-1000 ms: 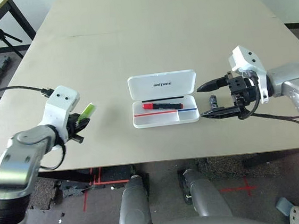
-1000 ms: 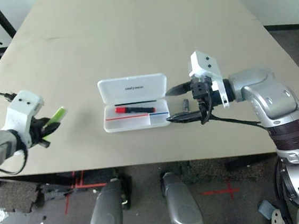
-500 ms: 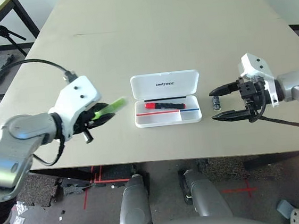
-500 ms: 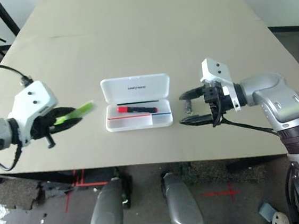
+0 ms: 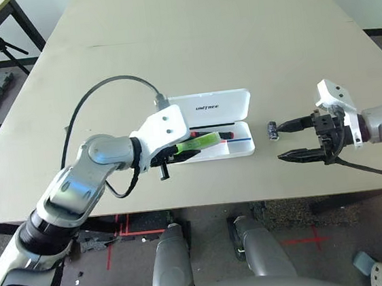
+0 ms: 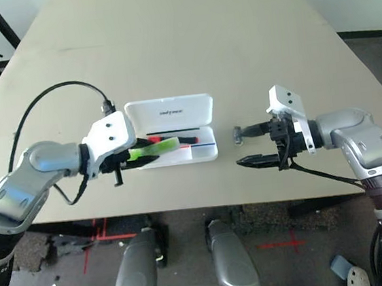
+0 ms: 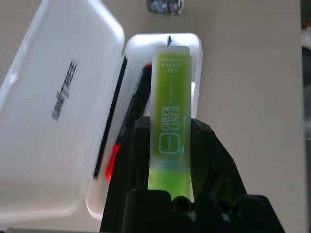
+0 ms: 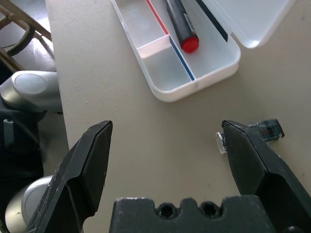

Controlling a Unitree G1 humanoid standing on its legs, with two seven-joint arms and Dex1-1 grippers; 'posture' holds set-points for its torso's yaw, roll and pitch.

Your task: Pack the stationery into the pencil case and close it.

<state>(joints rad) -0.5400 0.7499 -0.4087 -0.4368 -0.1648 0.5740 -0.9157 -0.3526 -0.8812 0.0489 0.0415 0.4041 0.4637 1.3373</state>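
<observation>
We see the case [image 5: 210, 131] open on the desk [image 5: 187, 41], lid folded back flat on the far side, tray w/ red & blue stripe nearest us. The marker [image 8: 181, 26] lies in the tray, long axis along the case's length, red cap toward the robot's left.

L gripper [image 5: 178, 152] is clenched on the highlighter [image 5: 199, 143], held over the tray's left part. Its long axis runs roughly along the case, free end pointing to the robot's right, slightly away from us.

The stubby item [image 5: 271, 130] sits on the desk just right of the case, apart from it. R gripper [image 5: 293, 140] is released, fingers spread wide, the far finger tip close by the item, grasping nothing.
</observation>
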